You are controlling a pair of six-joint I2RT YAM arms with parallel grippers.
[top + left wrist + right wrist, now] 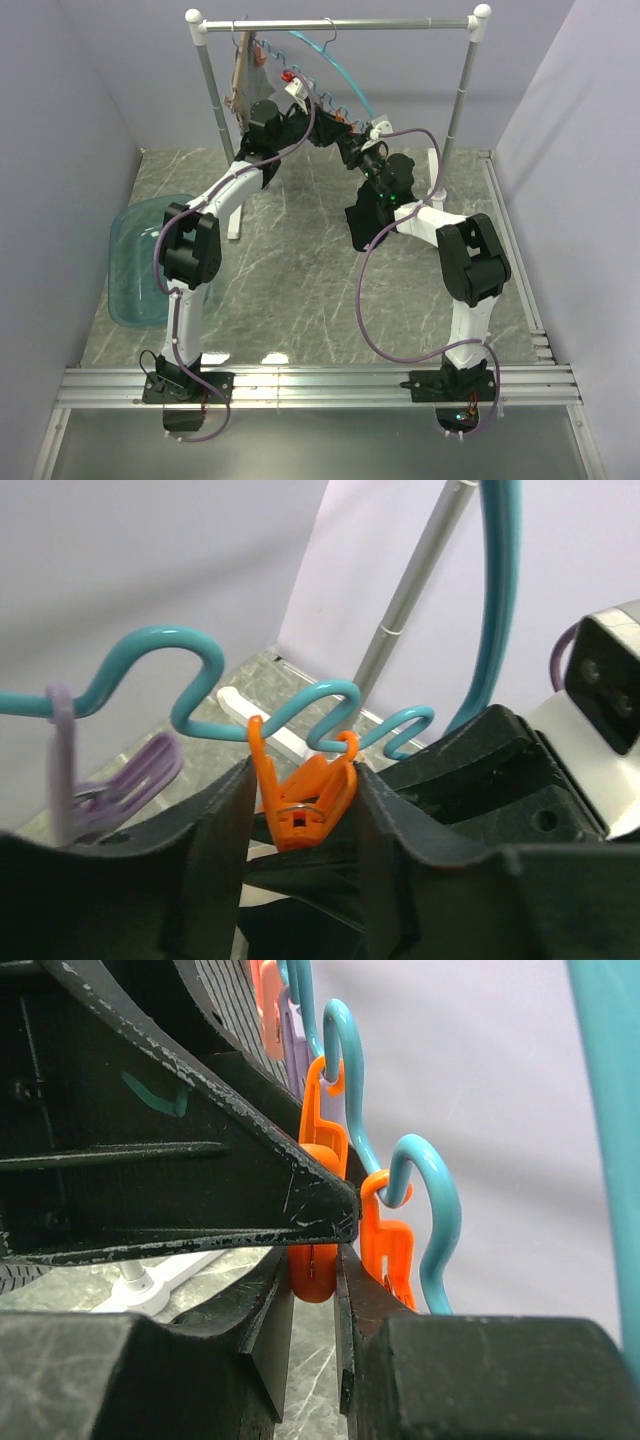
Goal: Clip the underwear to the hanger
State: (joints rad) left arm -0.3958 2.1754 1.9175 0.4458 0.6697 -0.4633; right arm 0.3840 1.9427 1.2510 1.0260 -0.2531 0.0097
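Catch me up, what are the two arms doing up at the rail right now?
Both arms are up at the teal hanger on the rail. The left gripper is closing on an orange clip on the hanger's wavy lower bar. The right gripper is holding that clip, jaws nearly together. I can't make out the underwear in any view, so I can't say whether it's clipped.
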